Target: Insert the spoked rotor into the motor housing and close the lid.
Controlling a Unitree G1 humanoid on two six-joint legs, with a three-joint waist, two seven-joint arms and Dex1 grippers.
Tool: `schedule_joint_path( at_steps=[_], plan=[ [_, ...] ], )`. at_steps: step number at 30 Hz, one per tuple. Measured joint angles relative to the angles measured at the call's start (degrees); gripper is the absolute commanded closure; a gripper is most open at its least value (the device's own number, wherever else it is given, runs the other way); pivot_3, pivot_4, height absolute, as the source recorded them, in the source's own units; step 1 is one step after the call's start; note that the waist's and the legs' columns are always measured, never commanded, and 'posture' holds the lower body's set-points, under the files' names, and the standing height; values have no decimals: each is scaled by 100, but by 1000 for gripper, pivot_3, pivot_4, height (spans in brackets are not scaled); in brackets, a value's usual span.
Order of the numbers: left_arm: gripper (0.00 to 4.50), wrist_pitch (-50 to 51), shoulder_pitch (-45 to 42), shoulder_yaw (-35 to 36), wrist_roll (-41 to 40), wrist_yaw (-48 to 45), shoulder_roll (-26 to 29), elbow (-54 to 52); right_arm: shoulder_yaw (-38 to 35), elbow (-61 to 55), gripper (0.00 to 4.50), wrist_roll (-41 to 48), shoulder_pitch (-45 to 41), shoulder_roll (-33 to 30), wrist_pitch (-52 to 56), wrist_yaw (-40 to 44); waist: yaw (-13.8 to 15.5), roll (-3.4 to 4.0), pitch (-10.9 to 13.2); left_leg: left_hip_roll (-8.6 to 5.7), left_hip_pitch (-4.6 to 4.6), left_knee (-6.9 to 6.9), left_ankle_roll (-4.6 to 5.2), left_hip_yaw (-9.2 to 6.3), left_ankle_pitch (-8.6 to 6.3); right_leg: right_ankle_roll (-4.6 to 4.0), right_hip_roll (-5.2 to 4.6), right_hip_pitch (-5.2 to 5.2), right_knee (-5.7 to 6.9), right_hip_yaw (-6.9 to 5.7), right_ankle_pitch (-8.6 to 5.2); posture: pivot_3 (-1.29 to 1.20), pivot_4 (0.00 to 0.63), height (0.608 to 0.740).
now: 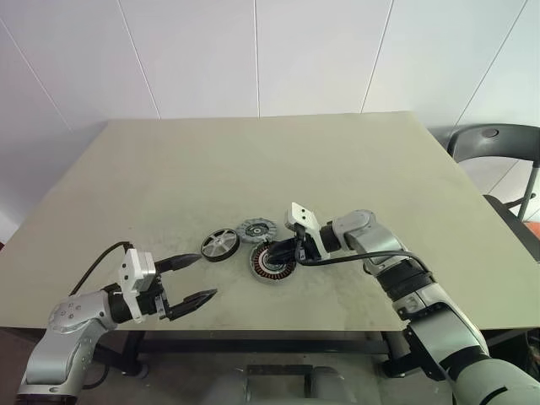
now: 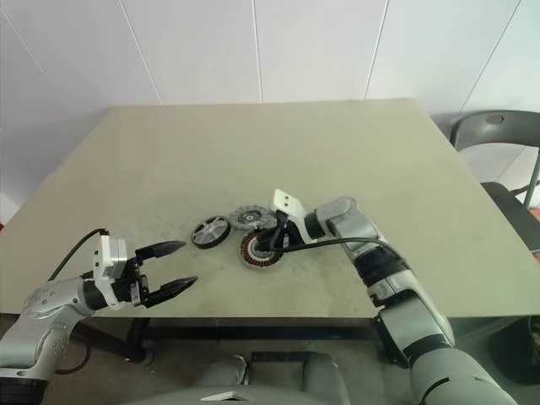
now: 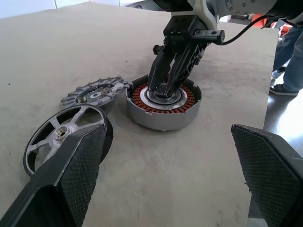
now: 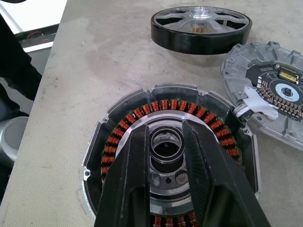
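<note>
Over the copper-wound round motor housing [image 4: 170, 156] we poise our right claw [image 4: 166, 142], narrowly parted around its hub, steadying; black-rimmed spoked rotor [image 1: 219, 245] at ten o'clock; left claw [image 1: 196, 278] spread.

**A bare table, a chair, and someone at the edge**

The beige table [image 1: 253, 169] stood square in the room, its top scuffed and faintly stained, and everything else could be placed from it. Behind its far edge rose a white panelled wall [image 1: 253, 51] with thin seams. Off the table's far right corner sat a black chair [image 1: 498, 143] on a metal frame. In the left wrist view, beyond one edge of the table, a person's leg [image 3: 291, 52] in blue trousers showed, with a dark shoe on the floor.
</note>
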Motion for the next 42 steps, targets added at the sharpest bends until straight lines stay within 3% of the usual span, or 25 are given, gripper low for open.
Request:
schedule_joint_path(
  at_steps=[10,22,30,31,34,42],
  plan=[
    [0,349,-85,-13,-7,235,9,-328,1,32,3842,-19,25,-5,-4,-7,-2,1,0,1,1,0,0,0,0,0,2,0,1,0,0,0,0,740],
    [0,350,-103,-13,-4,195,-12,-278,-10,-11,58,15,21,-16,-63,34,-1,1,0,2,3,0,0,0,0,0,3,1,2,0,0,0,0,740],
    [0,158,-101,-22,17,113,-59,-55,-414,-370,58,336,-159,-105,214,87,3,1,0,3,3,0,0,0,0,0,3,1,1,0,0,0,0,740],
    [0,149,-102,-34,18,110,-72,-34,-454,-376,217,360,-170,-105,261,83,3,1,0,3,3,-1,0,0,0,0,3,1,1,0,0,0,0,740],
    [0,130,-101,-50,20,108,-92,39,-474,-378,987,416,-169,-107,360,77,-4,2,0,3,2,-1,0,0,0,-1,3,0,2,0,0,0,0,740],
    [0,20,-38,-50,22,116,-120,111,-452,-307,3756,369,-63,-143,274,51,-1,2,0,4,2,0,0,1,0,0,3,0,1,0,0,0,0,740]
  ],
)
